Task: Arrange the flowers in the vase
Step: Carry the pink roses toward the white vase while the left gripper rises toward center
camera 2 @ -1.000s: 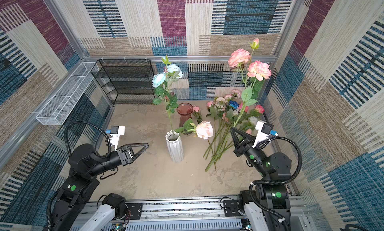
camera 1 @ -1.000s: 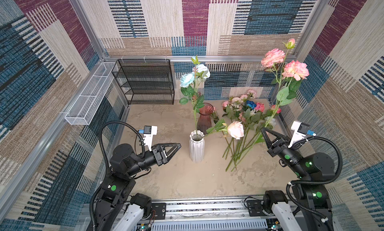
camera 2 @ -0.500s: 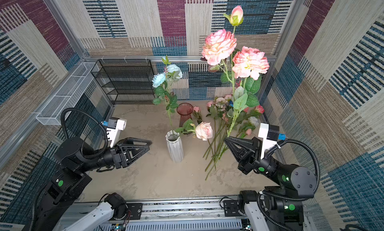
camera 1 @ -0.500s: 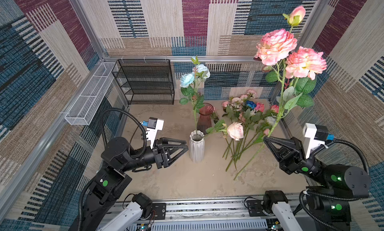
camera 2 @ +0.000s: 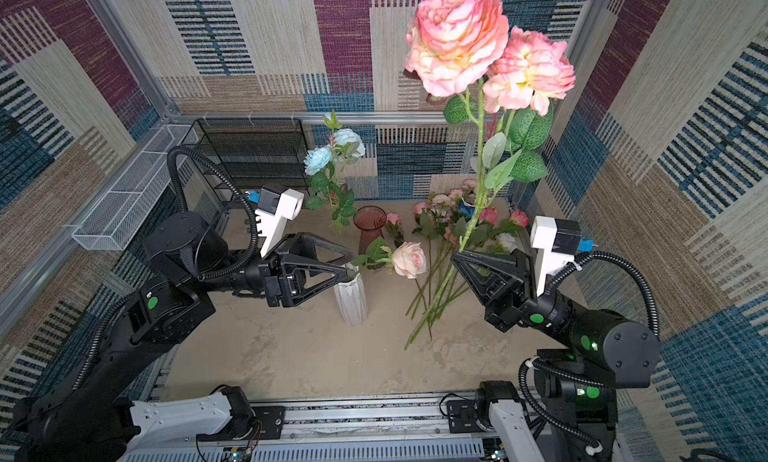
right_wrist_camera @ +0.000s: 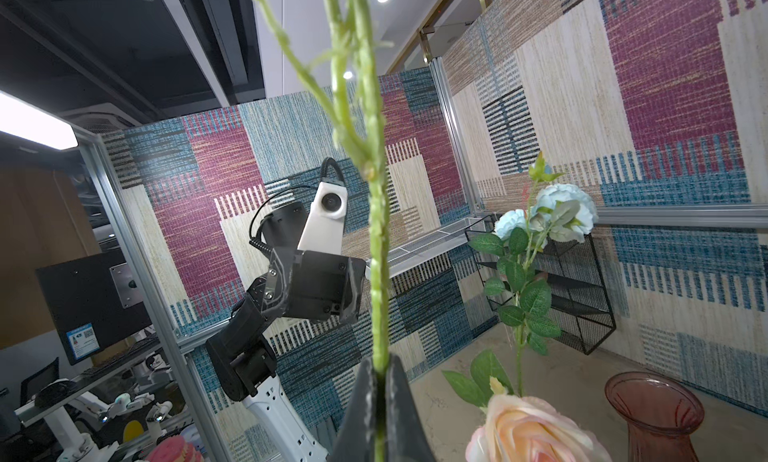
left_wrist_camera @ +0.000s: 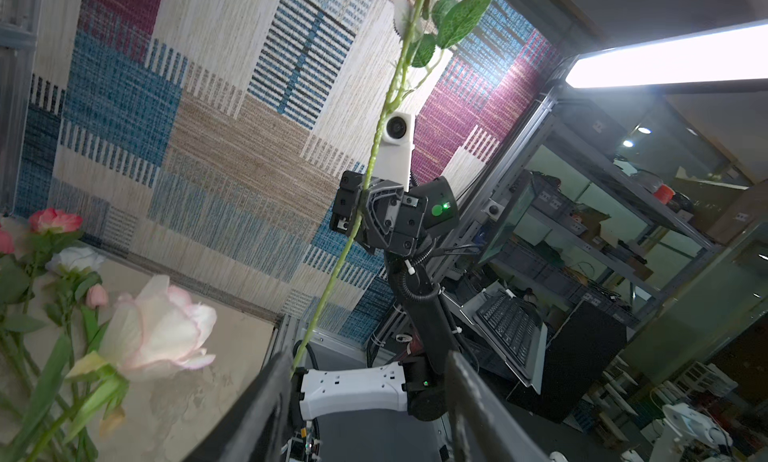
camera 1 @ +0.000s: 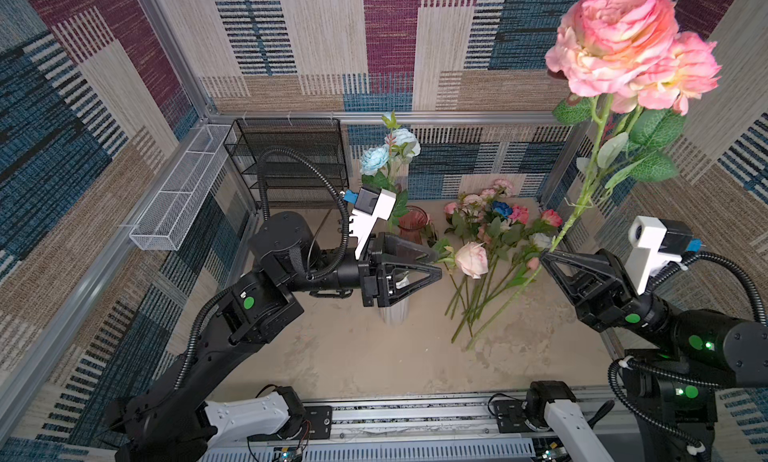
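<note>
My right gripper (camera 1: 542,256) (camera 2: 454,256) (right_wrist_camera: 380,368) is shut on the green stem (right_wrist_camera: 379,273) of a stalk of flowers. Its big pink heads (camera 1: 615,40) (camera 2: 457,36) are raised high at the right. The white ribbed vase (camera 1: 392,314) (camera 2: 351,300) holds pale blue flowers (camera 1: 386,156) (camera 2: 332,152). A peach rose (camera 1: 471,259) (camera 2: 409,259) leans out to its right. My left gripper (camera 1: 436,266) (camera 2: 349,266) (left_wrist_camera: 368,356) hangs open high above the vase, empty. More flowers (camera 1: 494,231) (camera 2: 449,219) lie on the floor at the back right.
A dark red glass vase (camera 1: 412,223) (camera 2: 369,223) (right_wrist_camera: 656,414) stands just behind the white one. A black wire shelf (camera 1: 291,160) fills the back left corner. A white wire basket (camera 1: 178,198) hangs on the left wall.
My right gripper has lifted the pink stalk up off the pile. My left arm has risen and swung right toward my right gripper, its jaws slightly narrower.
</note>
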Tool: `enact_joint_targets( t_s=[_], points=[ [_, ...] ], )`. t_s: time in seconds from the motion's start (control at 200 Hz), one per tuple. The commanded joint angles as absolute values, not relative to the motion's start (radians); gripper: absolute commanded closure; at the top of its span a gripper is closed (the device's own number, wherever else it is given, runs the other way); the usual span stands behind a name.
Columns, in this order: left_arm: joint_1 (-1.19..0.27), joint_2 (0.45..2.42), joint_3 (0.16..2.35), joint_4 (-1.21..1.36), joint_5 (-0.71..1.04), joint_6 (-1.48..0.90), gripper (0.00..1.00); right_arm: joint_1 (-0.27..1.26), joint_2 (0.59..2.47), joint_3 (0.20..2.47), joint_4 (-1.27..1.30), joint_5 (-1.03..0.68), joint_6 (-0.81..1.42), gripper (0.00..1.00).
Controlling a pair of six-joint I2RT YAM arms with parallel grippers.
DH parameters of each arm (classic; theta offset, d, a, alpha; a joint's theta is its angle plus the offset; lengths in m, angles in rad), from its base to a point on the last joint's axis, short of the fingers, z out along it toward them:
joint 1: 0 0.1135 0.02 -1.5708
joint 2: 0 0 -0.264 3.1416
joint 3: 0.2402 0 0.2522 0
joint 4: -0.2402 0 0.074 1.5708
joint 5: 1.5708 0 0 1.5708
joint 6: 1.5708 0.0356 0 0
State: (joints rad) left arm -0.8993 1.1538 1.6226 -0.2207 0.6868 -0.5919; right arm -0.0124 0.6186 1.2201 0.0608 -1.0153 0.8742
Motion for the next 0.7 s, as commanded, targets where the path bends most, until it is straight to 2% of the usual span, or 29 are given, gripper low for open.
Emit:
enact_joint_targets(
  t_s=[0.0, 0.18, 0.556, 0.696],
  points=[
    [-0.904, 1.208, 1.712, -0.194, 0.724, -0.523, 0.37, -0.012, 0.659, 1.278, 0.155, -1.031, 0.941, 1.00],
    [-0.916, 1.343, 1.915, -0.257, 0.759, -0.501, 0.35, -0.012, 0.730, 1.332, 0.252, -1.035, 1.031, 1.00],
    [-0.934, 1.553, 2.196, -0.352, 0.798, -0.467, 0.34, -0.012, 0.789, 1.400, 0.252, -1.046, 1.035, 1.00],
    [-0.990, 1.663, 2.354, -0.523, 0.798, -0.385, 0.34, -0.012, 0.803, 1.426, 0.250, -1.037, 1.036, 1.00]
  ],
)
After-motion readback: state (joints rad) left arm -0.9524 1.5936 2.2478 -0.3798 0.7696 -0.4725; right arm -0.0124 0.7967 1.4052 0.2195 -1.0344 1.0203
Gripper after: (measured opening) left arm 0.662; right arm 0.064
